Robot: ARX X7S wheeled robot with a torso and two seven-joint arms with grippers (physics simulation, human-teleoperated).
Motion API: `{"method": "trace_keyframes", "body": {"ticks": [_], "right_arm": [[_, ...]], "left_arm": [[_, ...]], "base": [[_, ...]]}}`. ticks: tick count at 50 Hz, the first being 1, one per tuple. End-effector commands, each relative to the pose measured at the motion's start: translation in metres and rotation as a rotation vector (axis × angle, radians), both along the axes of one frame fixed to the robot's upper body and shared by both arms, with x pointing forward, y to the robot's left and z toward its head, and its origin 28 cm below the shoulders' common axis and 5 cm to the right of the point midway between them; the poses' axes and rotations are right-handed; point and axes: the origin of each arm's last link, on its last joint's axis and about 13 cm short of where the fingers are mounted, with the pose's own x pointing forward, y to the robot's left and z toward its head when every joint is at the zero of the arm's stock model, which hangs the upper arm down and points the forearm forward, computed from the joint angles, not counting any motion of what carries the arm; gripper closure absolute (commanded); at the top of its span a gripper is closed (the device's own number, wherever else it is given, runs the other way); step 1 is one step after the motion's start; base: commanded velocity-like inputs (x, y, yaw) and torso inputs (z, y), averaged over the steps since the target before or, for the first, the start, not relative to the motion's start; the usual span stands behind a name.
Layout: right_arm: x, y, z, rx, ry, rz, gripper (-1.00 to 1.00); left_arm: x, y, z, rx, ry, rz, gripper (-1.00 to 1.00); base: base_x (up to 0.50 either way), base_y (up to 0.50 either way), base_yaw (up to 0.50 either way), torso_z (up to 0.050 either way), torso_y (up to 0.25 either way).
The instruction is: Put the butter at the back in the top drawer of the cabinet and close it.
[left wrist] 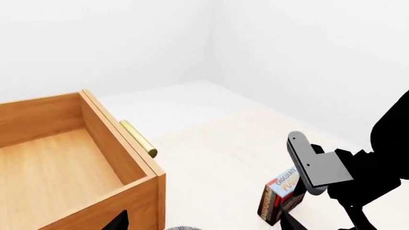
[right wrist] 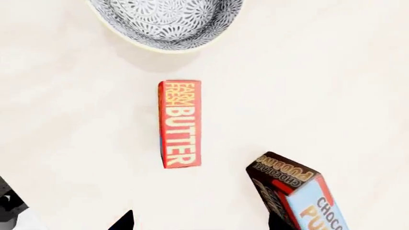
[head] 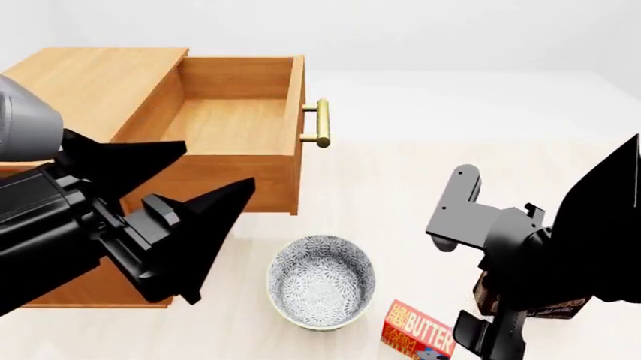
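Observation:
The butter [right wrist: 180,123], a red-orange carton with white lettering, lies flat on the pale floor between the bowl and the pudding box; it also shows at the bottom of the head view [head: 419,334]. My right gripper [right wrist: 199,223] hovers above the floor just short of the butter, open and empty. The cabinet [head: 90,82] stands at the left with its top drawer [head: 225,124] pulled out and empty, brass handle [head: 323,122] facing right. My left gripper [head: 218,165] is open and empty, in front of the open drawer [left wrist: 51,158].
A patterned bowl [head: 320,281] stands on the floor below the drawer front, left of the butter. A brown-and-blue chocolate pudding box [right wrist: 297,196] stands right of the butter, partly behind my right arm [head: 481,225]. White walls lie behind.

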Motion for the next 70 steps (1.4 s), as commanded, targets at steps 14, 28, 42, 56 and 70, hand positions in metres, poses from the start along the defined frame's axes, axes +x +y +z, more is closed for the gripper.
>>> {"method": "trace_keyframes", "body": {"ticks": [14,28,42,56,70], "right_arm": [[0.014,0.004,-0.027,0.014,0.091,0.005,-1.0],[0.02,0.007,-0.042,0.01,0.133,0.006,-1.0],[0.029,0.008,-0.057,-0.003,0.166,-0.001,-1.0],[0.036,0.007,-0.07,-0.018,0.177,-0.017,-1.0],[0.041,0.009,-0.083,-0.03,0.206,-0.009,-1.0]], "left_arm": [[0.006,0.0,-0.005,-0.003,0.023,-0.007,-1.0],[0.008,0.001,-0.007,-0.005,0.037,-0.011,-1.0],[0.009,0.0,-0.008,-0.007,0.044,-0.014,-1.0],[0.012,0.0,-0.01,-0.007,0.056,-0.018,-1.0],[0.015,0.001,-0.012,-0.006,0.068,-0.015,-1.0]], "base": [[0.0,0.0,0.0,0.0,0.0],[0.0,0.0,0.0,0.0,0.0],[0.0,0.0,0.0,0.0,0.0],[0.0,0.0,0.0,0.0,0.0],[0.0,0.0,0.0,0.0,0.0]]}}
